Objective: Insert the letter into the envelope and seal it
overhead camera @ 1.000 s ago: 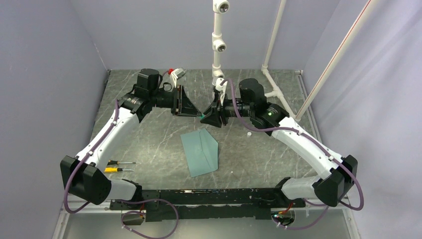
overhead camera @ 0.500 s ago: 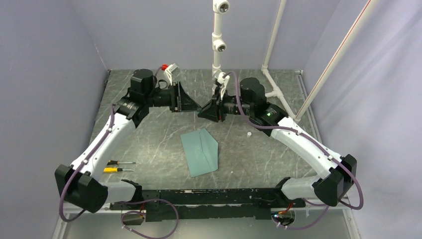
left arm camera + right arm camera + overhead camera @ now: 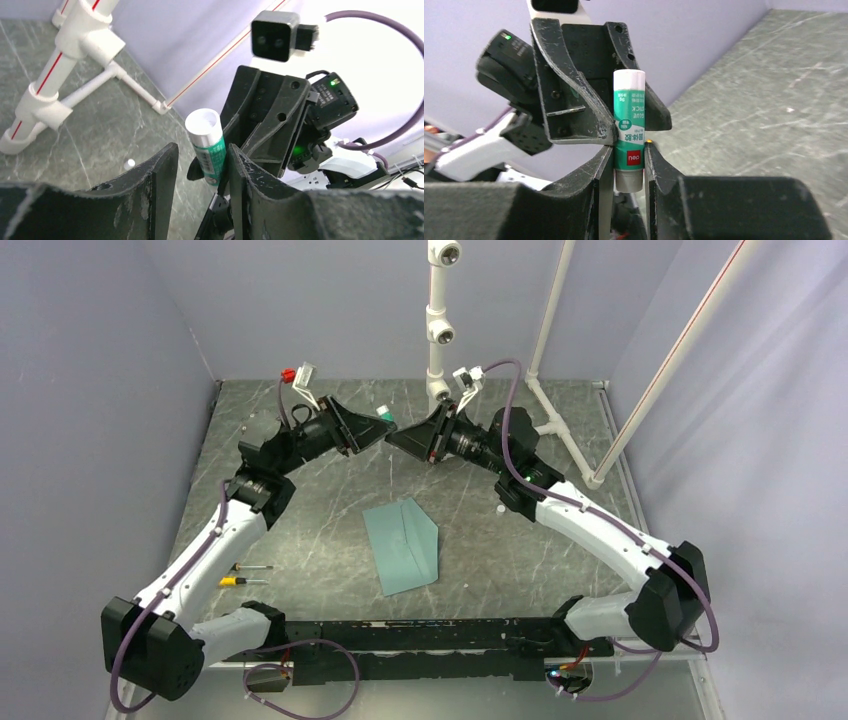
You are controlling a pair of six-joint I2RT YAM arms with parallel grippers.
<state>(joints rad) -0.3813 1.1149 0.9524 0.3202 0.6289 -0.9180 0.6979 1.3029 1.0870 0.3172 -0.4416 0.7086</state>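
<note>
Near the front edge of the table point(image 3: 300, 500), on its left side, lay a black-handled screwdriver point(image 3: 228, 566) and a yellow-handled screwdriver point(image 3: 228, 581), side by side and parallel.

Around the middle of the surface, a little toward the front edge, the envelope point(image 3: 402, 545) lay flat, well apart from both arms. It was plain teal-green paper, skewed to the table's edges, with its right side running out to a blunt point. A faint crease ran along its length. Whether the flap was folded shut could not be told from above. Just right of it and farther back sat a small white bit point(image 3: 499, 509), too small to identify.

Above the far half of the table the two grippers met tip to tip in the air. The right gripper point(image 3: 628, 150) was clamped on the lower, grey end of a glue stick point(image 3: 629, 115), a white tube with a green label, and held it crosswise between the two arms. The left gripper point(image 3: 202, 149) had its jaws parted, the stick's green body at the gap, with clear space showing on one side of it.

At the far edge stood a white pipe frame point(image 3: 436, 340).
</note>
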